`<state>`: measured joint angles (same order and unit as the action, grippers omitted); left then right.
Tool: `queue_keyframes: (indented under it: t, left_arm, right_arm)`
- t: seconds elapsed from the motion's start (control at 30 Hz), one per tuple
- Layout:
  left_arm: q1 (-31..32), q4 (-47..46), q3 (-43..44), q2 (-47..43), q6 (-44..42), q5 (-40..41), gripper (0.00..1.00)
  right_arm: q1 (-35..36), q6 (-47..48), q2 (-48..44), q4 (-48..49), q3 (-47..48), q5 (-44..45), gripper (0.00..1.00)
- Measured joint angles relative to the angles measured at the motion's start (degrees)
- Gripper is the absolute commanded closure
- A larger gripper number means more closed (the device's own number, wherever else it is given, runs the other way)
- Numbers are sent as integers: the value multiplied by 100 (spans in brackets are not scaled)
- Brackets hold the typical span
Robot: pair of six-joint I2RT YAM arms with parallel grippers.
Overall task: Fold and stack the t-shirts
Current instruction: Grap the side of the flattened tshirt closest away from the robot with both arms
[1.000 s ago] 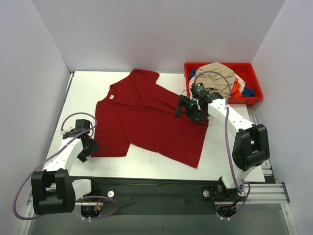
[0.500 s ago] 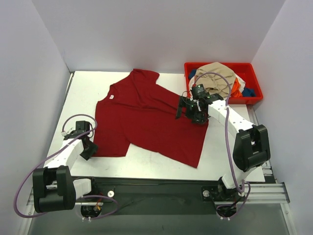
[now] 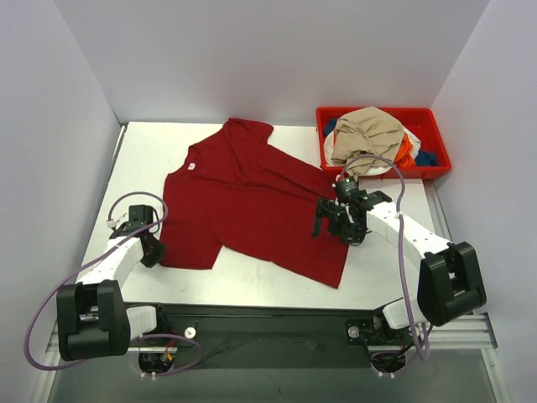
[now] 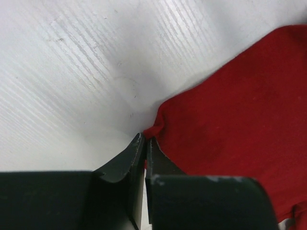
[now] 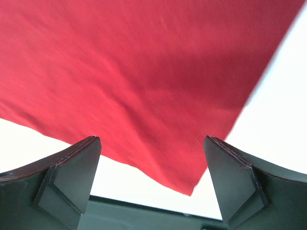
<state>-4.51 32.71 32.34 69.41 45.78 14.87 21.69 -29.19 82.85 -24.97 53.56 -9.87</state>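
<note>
Left jaws pinched on a corner of the dark red t-shirt; right jaws spread wide above its hem.

The left jaws stand almost together with a bunched tip of cloth caught between them. Bare tabletop lies ahead and to their left, and the shirt spreads to their right. The right jaws hold nothing, and the hem's corner lies between them with open tabletop on either side. Beyond them, a red bin holds a tan t-shirt heaped over others, which are mostly covered. How deep the left pinch reaches is hidden.
</note>
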Motion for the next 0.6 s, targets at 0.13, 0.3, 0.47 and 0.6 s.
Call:
queue_keyframes:
  t: [0.13,0.3,0.47,0.6]
  left_arm:
    - [-15,0,57,68,-153,-85,100]
    - [-15,20,184,221,-326,-227,100]
    - [-15,20,278,352,-428,-376,100]
    - [-15,4,343,442,-468,-472,100]
  right_arm:
    - [92,-120,-518,-236,-616,175,11]
    - [181,-330,-927,-459,-1091,295,16]
    - [468,-581,-1394,-750,-1617,302,22]
    - [470,-758,-1661,-857,-1792,302,29]
